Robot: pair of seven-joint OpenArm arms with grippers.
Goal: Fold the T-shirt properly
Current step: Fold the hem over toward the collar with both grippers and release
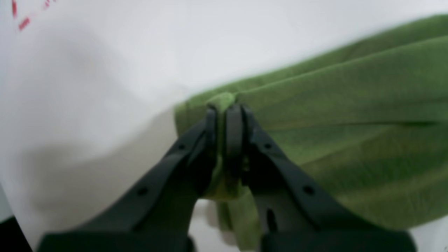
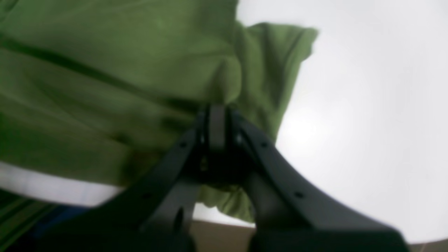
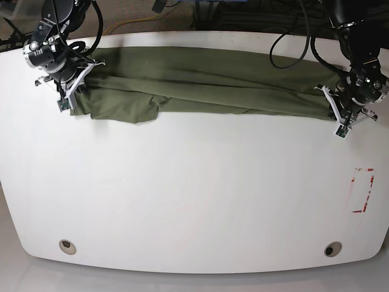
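Base view: both end effectors clamp the T-shirt across the white table.

Your base view looks steeply down on the whole white bench from high above, far enough to take in both arms at its far edge. Each wrist view rides right behind its own pincer — left pincer, right pincer — looking along the fingers at very close, blurred range. All three share the T-shirt — opposite ends.
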